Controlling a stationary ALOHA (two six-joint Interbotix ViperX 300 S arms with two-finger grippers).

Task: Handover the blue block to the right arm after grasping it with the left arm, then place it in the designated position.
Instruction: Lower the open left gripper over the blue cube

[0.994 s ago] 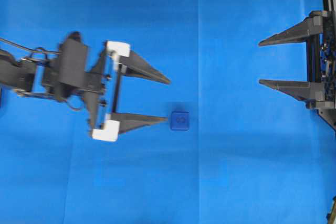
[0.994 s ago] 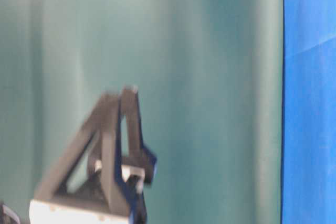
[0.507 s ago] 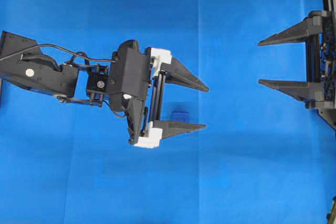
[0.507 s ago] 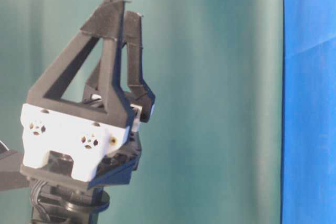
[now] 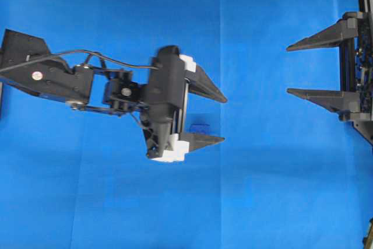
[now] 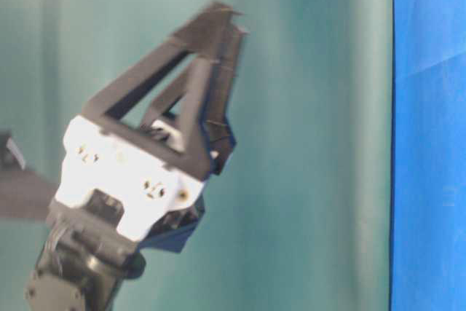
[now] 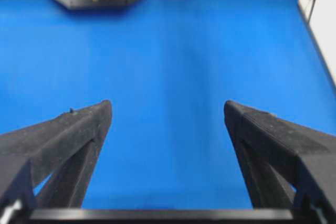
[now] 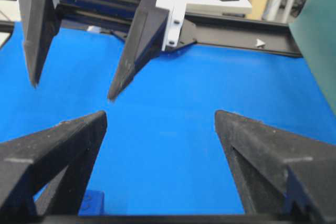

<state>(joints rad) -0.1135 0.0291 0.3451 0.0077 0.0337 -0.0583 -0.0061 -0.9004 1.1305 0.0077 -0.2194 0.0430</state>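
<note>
The small dark-blue cube (image 5: 200, 127) lies on the blue cloth-covered table (image 5: 262, 202), partly hidden between the spread black fingers of the white-bracketed left hand (image 5: 221, 118), which hangs above it, empty and wide. At the right edge, well apart, the all-black right hand (image 5: 289, 69) points left, also wide and empty. In the right wrist view the cube (image 8: 92, 203) shows beside one finger (image 8: 58, 150).
</note>
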